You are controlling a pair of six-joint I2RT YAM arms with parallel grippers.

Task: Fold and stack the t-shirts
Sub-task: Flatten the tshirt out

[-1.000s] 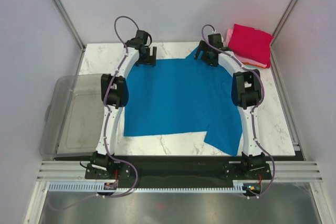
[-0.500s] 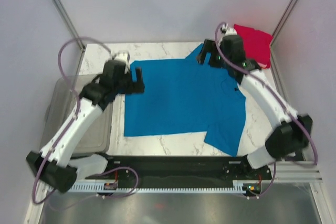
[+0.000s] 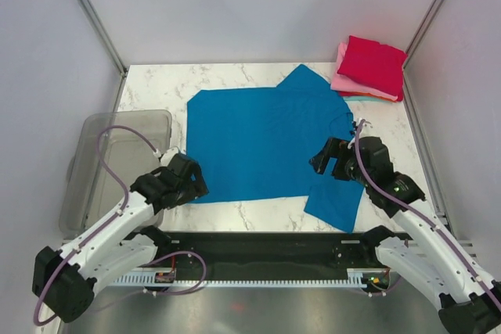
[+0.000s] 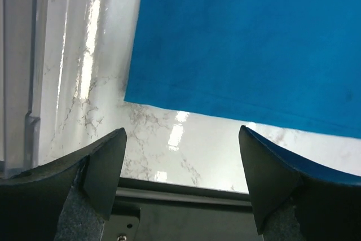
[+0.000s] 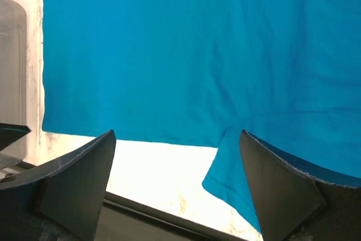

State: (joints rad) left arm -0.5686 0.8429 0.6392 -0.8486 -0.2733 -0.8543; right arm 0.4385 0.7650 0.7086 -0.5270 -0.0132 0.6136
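Observation:
The bright blue t-shirt (image 3: 266,142) lies spread flat on the marble table, one sleeve at the far right and one at the near right. It also shows in the left wrist view (image 4: 248,43) and the right wrist view (image 5: 186,55). Folded crimson red (image 3: 377,64) and pink (image 3: 348,81) shirts are stacked at the back right, with a teal edge beneath. My left gripper (image 3: 193,183) is open and empty over the shirt's near left corner (image 4: 180,182). My right gripper (image 3: 322,159) is open and empty above the near right sleeve (image 5: 177,190).
A clear grey plastic bin (image 3: 117,162) sits on the table's left side; its rim shows in the left wrist view (image 4: 17,55). The black front rail (image 3: 266,244) runs along the near edge. Grey walls enclose the table on three sides.
Both arms have drawn back from the shirt's far edge to its near edge. The far right sleeve now lies uncovered and flat.

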